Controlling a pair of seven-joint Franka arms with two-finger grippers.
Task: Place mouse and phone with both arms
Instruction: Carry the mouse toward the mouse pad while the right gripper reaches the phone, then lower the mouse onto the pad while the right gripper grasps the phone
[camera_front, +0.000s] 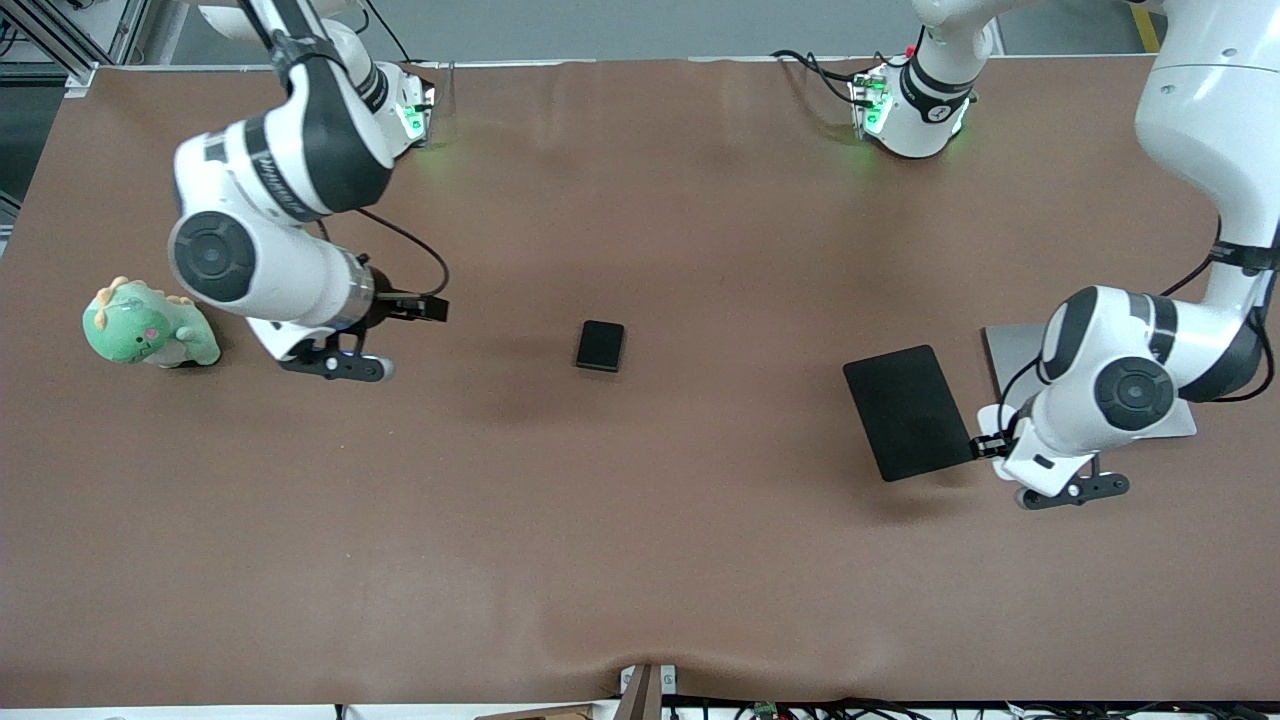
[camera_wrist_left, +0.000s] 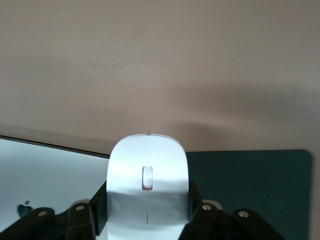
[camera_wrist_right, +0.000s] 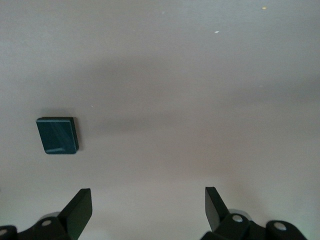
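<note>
The mouse (camera_wrist_left: 148, 187) shows best in the left wrist view, clamped between the black fingers (camera_wrist_left: 100, 210) of the left pincer (camera_wrist_left: 148, 220), which presses its two long sides. Its long axis runs straight out from the pincer, rounded end leading, scroll wheel and centre line facing up. Under it lie the mouse pad (camera_wrist_left: 250, 185) and a silver laptop (camera_wrist_left: 50, 175) bearing an apple logo.

In the front view, the left pincer (camera_front: 990, 440) hangs over the worktop (camera_front: 640, 560) toward the left arm's end, at the mouse pad's (camera_front: 908, 410) edge beside the laptop (camera_front: 1010, 350); the mouse is mostly hidden by the wrist. The phone (camera_front: 600, 346) lies flat near the worktop's middle, its long axis running roughly from the base edge toward the front camera's edge. The right pincer (camera_front: 425, 307) hovers toward the right arm's end, pointing toward the phone, near a green plush dinosaur (camera_front: 148, 328).

In the right wrist view, the right pincer (camera_wrist_right: 148, 212) stands spread wide and empty, with the phone (camera_wrist_right: 58, 135) well apart from it.
</note>
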